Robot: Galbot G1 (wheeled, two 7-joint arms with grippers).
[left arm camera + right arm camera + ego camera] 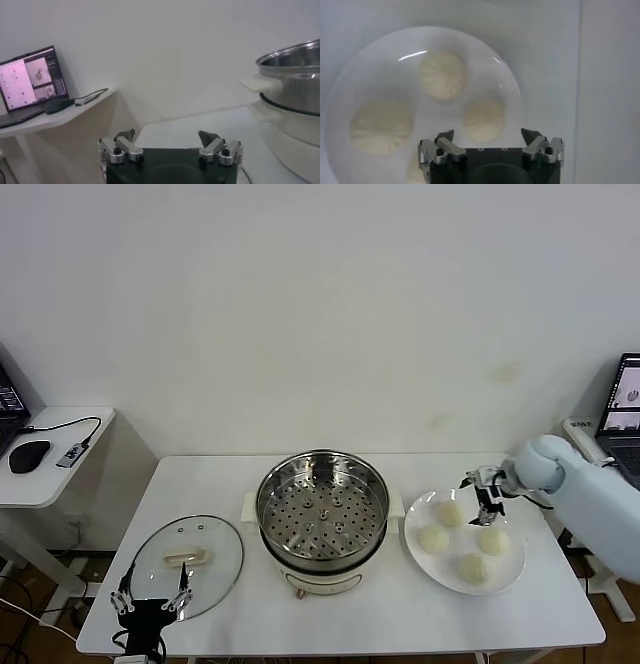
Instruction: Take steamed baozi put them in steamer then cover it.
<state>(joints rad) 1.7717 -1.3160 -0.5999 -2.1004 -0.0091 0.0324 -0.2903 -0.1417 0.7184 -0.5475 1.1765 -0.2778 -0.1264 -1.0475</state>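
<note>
The steel steamer (322, 514) stands uncovered on its cream pot base at the table's middle, its perforated floor bare. Several steamed baozi, four of them (452, 512), lie on a white plate (512, 572) to its right. My right gripper (487, 496) hovers open over the plate's far side. In the right wrist view its jaws (487, 134) stand wide just behind one baozi (484, 119), with nothing between them. The glass cover (187, 564) lies flat at the left. My left gripper (150, 599) sits open at the cover's near edge, empty (167, 135).
A low side table (40, 474) with a mouse and a cable stands to the left of the white table. A laptop (625, 399) shows at the far right edge. The steamer's wall (295, 75) rises well to the right of my left gripper.
</note>
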